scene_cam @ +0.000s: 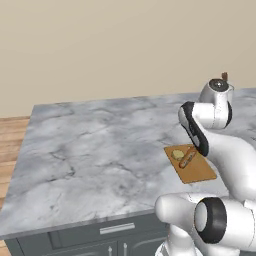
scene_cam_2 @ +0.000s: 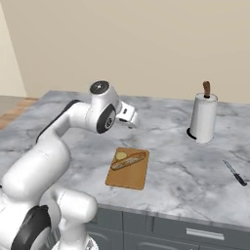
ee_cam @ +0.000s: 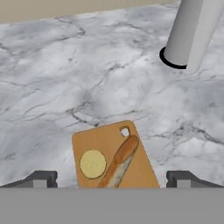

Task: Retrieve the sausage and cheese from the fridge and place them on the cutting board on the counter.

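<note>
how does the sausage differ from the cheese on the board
The sausage is a long reddish-brown stick with a paler stretch along it; the cheese is a small pale yellow round. The sausage lies slanted across the cutting board, one end towards the board's hanging hole, while the cheese sits flat beside it, nearer one long edge. Both rest on the board, close together, with the open gripper above them.

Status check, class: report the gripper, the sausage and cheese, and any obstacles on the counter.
Gripper open, empty, above the cutting board. Sausage and cheese both on it. Nothing obstructing.
</note>
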Robot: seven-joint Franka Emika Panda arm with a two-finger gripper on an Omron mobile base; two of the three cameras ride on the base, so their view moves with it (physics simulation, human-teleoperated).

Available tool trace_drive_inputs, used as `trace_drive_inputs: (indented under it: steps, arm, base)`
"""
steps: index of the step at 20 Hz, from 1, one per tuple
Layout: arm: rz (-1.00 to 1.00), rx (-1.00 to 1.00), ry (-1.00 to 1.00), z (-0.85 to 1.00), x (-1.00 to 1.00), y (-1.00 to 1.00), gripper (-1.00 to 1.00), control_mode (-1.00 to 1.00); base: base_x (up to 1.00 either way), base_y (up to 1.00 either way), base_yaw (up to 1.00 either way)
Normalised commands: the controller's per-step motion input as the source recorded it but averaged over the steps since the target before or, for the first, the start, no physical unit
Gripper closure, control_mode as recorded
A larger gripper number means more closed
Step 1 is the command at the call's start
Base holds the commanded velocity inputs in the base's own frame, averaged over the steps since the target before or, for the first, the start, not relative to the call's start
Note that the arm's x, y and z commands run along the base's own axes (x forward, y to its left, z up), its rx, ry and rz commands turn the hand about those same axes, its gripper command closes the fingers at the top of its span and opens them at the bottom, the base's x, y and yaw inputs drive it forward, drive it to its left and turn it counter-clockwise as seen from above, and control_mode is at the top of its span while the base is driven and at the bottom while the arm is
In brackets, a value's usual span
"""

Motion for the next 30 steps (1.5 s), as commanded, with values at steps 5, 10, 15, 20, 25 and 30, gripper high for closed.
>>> trace_drive_inputs:
  steps: [5, 10, 15, 20, 25, 30]
  arm:
    - [0.01, 0.0, 0.01, 0.9, -0.78, 0.17, -1.0, -1.0]
    - [0.02, 0.0, 0.0, 0.74, -0.95, 0.33, -1.0, -1.0]
    - [0.07, 0.0, -0.01, 0.61, -0.91, 0.46, -1.0, -1.0]
    - [0.11, 0.0, 0.0, 0.6, -0.95, 0.42, -1.0, -1.0]
    - [0.17, -0.04, 0.0, 0.13, -0.68, 0.42, -1.0, -1.0]
    - [0.1, -0.08, 0.0, -0.21, -0.22, 0.29, -1.0, -1.0]
  base:
    - [0.0, 0.0, 0.0]
    - [0.0, 0.0, 0.0]
    - [0.0, 0.0, 0.0]
    - [0.0, 0.0, 0.0]
    - [0.0, 0.0, 0.0]
    - [0.0, 0.0, 0.0]
